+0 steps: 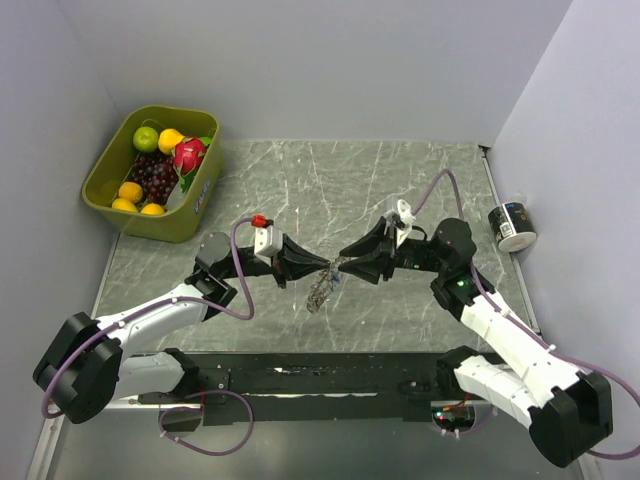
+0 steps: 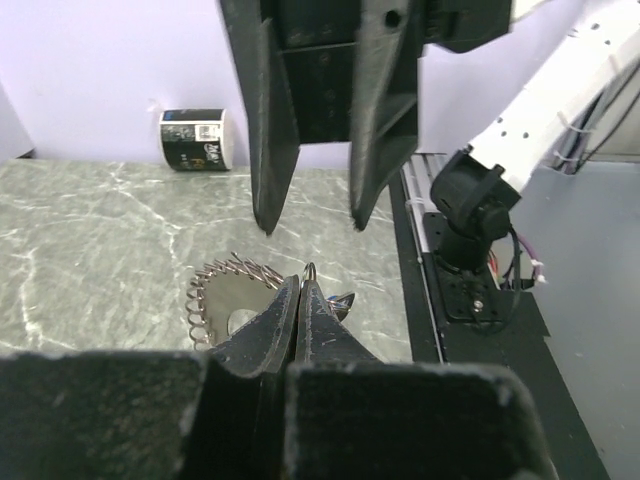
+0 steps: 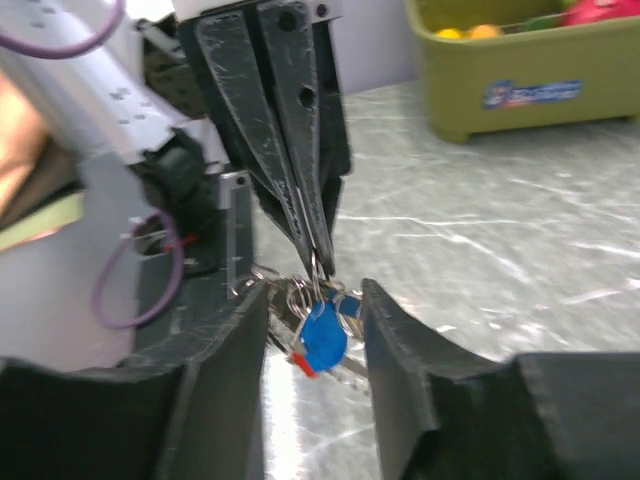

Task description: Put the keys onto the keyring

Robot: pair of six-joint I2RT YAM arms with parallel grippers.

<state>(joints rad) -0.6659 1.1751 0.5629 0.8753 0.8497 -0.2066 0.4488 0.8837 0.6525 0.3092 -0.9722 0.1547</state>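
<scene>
Right now the left gripper (image 2: 301,290) is pinching the keyring (image 2: 215,290) tightly at its tips, and the keys (image 3: 322,338) are dangling just below those tips, long axis downward, hanging between the parted fingers of the right gripper (image 2: 313,224), which is facing it nose to nose.

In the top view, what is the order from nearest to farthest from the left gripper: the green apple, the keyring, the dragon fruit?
1. keyring, at the left gripper tips.
2. dragon fruit, in the bin, on its right side.
3. green apple, at the bin's far corner.
</scene>
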